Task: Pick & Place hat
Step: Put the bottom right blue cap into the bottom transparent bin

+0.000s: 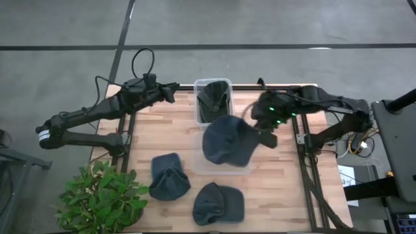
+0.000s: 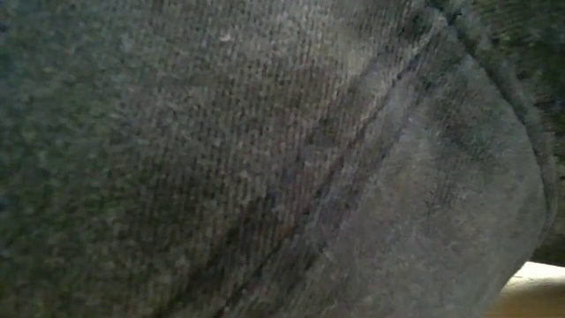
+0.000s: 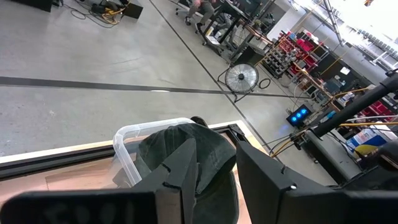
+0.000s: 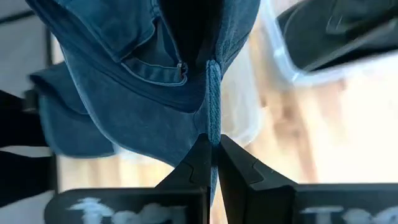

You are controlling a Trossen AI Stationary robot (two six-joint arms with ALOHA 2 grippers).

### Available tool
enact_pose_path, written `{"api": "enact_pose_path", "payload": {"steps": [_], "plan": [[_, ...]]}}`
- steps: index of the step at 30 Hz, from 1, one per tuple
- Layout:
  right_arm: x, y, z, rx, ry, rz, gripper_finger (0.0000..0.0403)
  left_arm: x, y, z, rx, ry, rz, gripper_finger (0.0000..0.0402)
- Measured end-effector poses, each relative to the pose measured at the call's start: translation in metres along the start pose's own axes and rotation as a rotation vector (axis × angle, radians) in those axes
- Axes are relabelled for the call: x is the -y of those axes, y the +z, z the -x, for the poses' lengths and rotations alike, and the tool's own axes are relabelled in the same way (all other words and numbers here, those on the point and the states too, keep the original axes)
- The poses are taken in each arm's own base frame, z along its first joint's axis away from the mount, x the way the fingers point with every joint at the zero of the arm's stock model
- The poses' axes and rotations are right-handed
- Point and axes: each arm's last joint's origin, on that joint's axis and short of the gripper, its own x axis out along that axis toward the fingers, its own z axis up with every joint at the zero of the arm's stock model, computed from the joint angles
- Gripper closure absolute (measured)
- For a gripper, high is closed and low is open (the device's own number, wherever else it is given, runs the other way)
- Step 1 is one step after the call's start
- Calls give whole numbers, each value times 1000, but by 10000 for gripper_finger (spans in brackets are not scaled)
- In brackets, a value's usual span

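The right gripper [image 4: 212, 144] is clenched on the edge of a blue hat [image 1: 227, 141], which hangs above an empty clear bin [image 1: 200, 166] mid-table. To place it well, the arm should centre the drooping hat over that bin and lower before letting go. The left gripper [image 3: 214, 163] waits with fingers parted beside the far bin [image 1: 212, 85], which already holds a hat.
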Motion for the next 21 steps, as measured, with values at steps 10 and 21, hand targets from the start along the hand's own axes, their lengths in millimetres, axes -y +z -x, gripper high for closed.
{"api": "enact_pose_path", "payload": {"steps": [10,21], "plan": [[8,63,-42,-214,-5,192,394,0,0,0,0,0,0,294],[8,98,-91,-300,68,186,394,0,0,0,0,0,0,294]]}}
